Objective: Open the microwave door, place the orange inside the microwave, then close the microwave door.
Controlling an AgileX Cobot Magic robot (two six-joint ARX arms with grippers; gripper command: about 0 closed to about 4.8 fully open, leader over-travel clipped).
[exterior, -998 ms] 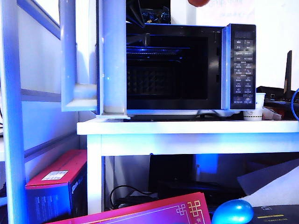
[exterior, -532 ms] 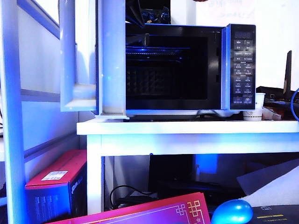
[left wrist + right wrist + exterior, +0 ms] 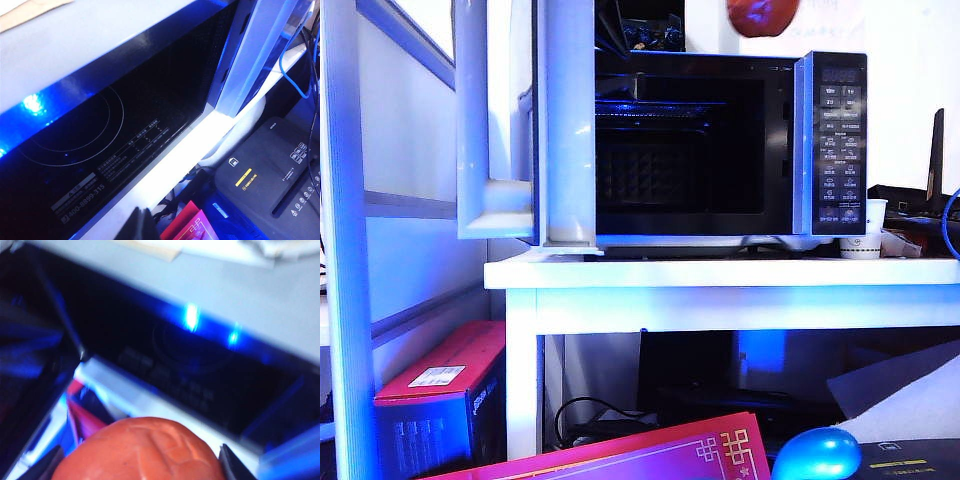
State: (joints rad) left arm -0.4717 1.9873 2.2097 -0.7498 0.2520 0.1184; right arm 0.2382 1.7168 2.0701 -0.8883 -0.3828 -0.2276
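The microwave (image 3: 700, 145) stands on the white table (image 3: 720, 275), its dark cavity exposed. The microwave door (image 3: 565, 130) is swung wide open to the left, its white inner frame facing me. The orange (image 3: 761, 15) hangs above the microwave's top right, partly cut off by the frame edge. In the right wrist view my right gripper (image 3: 137, 470) is shut on the orange (image 3: 140, 450), with a dark finger on each side. My left gripper (image 3: 142, 225) is shut and empty, outside the microwave, in front of the dark cavity floor (image 3: 100, 130) with its ring marking. It does not show in the exterior view.
The button panel (image 3: 842, 140) is on the microwave's right, with a paper cup (image 3: 863, 232) beside it. Under the table lie a red box (image 3: 440, 390), a magenta box (image 3: 650, 455) and a shiny blue rounded object (image 3: 817, 455). A black machine (image 3: 265, 185) sits on the floor.
The orange has come down into the top of the exterior view, above the microwave's right side. The open door has shifted slightly to the right.
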